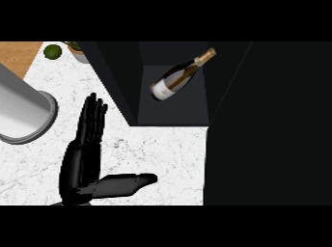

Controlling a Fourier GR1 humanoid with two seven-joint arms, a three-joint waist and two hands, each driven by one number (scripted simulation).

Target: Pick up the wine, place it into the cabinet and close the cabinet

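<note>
Wine [176, 79] is found tilted inside cabinet [172, 115], ahead and right of left hand [83, 159], which is held open, nothing grasped. Closing is judged pending: cabinet should be shut flat-palmed, wine left undisturbed.

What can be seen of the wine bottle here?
The wine bottle looks like dark glass, with a pale label near its base and gold foil on the neck. It lies slanted inside the open compartment of the dark cabinet, base toward lower left, neck toward upper right. No hand touches it; where exactly it rests on the cabinet cannot be told.
</note>
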